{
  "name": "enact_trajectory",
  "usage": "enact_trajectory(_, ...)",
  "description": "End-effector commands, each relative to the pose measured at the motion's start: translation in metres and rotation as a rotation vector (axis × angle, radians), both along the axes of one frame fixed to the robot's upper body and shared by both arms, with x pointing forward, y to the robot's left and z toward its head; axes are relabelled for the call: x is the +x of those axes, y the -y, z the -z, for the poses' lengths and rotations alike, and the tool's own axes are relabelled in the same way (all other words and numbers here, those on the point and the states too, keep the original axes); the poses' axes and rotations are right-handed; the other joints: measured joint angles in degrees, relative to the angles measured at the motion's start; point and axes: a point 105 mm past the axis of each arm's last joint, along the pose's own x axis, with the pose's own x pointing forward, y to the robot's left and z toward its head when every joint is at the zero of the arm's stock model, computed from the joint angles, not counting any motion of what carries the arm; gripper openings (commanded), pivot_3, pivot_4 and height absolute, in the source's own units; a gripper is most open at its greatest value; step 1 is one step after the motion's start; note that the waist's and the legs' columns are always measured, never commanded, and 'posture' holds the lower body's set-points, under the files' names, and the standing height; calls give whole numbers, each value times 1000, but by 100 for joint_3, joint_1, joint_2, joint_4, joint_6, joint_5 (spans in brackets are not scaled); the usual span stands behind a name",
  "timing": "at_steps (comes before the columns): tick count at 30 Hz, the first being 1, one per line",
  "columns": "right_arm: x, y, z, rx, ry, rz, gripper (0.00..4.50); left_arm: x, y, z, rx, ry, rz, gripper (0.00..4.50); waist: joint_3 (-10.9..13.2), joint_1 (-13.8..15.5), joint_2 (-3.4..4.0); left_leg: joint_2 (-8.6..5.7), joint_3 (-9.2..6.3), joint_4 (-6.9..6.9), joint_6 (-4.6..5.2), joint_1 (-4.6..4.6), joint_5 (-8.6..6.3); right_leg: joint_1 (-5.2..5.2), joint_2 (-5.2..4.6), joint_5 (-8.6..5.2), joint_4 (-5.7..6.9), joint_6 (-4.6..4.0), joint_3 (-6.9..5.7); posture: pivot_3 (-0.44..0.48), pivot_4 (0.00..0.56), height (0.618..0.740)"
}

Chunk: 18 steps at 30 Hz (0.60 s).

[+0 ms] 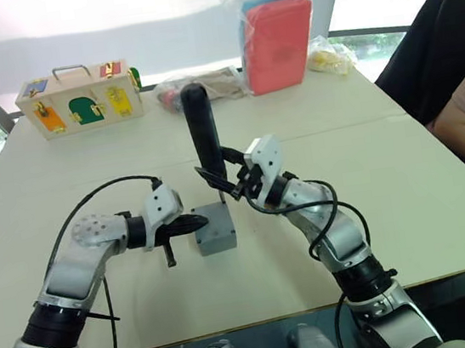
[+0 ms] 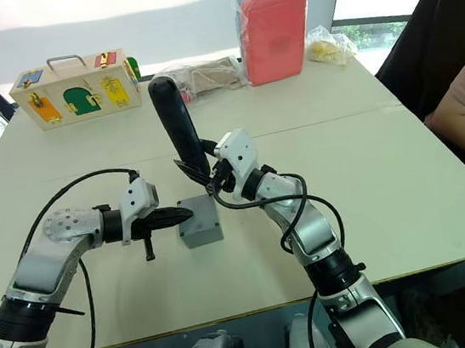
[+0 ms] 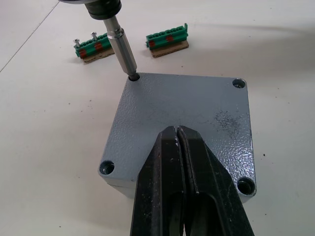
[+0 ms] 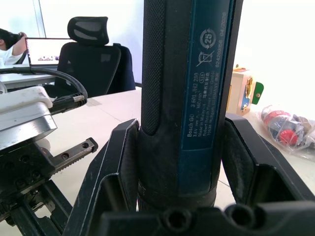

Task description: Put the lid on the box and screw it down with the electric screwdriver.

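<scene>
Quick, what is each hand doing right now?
Left hand: shut, empty, fingertips resting on the grey square lid.
Right hand: shut on the black pen-shaped electric screwdriver.

Bright daylight pours from windows (image 1: 151,13) behind the desk (image 1: 407,194), washing them out to white glare. Shadows on the desk are soft. The screwdriver (image 4: 184,98) looks slightly blurred close up.

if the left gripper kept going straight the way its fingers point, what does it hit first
Probably the electric screwdriver. The left gripper, fingers shut, rests on the lid of the box and points across it toward the far corner, where the bit sits in a screw hole. Depth is unclear, so it might slip past.
</scene>
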Motion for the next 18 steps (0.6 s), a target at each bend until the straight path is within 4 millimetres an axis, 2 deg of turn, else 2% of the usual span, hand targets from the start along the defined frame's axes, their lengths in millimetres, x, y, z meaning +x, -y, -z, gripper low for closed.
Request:
enact_trajectory(1,5,8,48,-109,-160,39,1895,-1,0,5,22,-15,8,0,-18,-1,3,0,0,-2,0,0,0,0,0,0,-2,0,0,0,150,740)
enact_trajectory(14,3,10,45,-121,-117,31,1895,-3,2,5,30,-12,21,0,-23,3,2,0,-2,-6,0,5,0,6,0,0,-7,0,-1,0,150,740)
enact_trajectory(18,3,10,31,-92,-66,16,1895,-3,1,4,28,-9,21,0,-23,4,2,0,-3,-7,0,5,0,6,0,0,-8,0,-1,0,150,740)
